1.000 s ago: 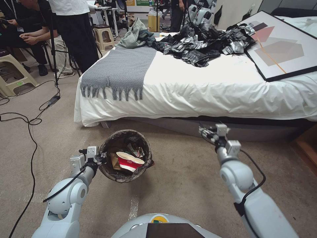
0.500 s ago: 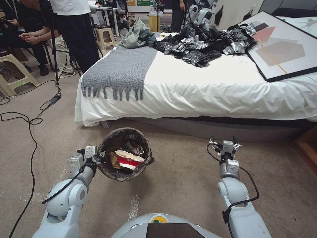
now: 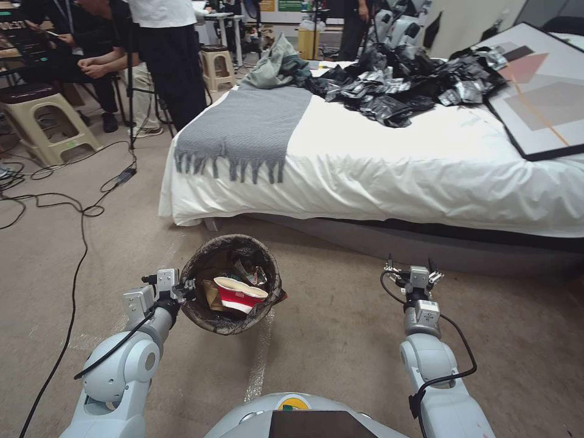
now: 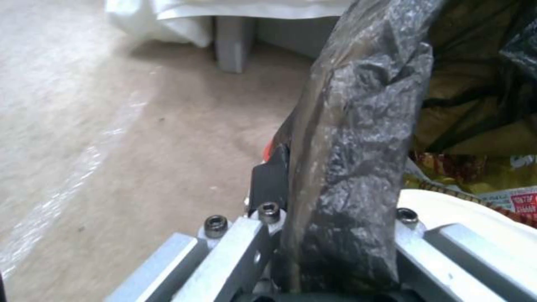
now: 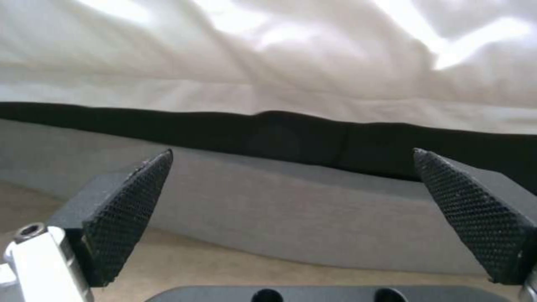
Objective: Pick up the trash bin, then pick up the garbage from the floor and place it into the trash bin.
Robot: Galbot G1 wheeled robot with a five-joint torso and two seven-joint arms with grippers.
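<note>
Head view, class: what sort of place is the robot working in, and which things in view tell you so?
Probably a mock bedroom set up inside a lab or workshop. A made bed with a grey throw suggests a bedroom, but cables trail over the floor and plastic stools stand behind.

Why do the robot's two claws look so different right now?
The left gripper is shut on the trash bin, pinching its bag-lined rim; the right gripper is open and holds nothing. The left one carries the bin with a red-and-white cup inside; the right one points at the bed, over bare carpet. Both are held out in front of the robot.
</note>
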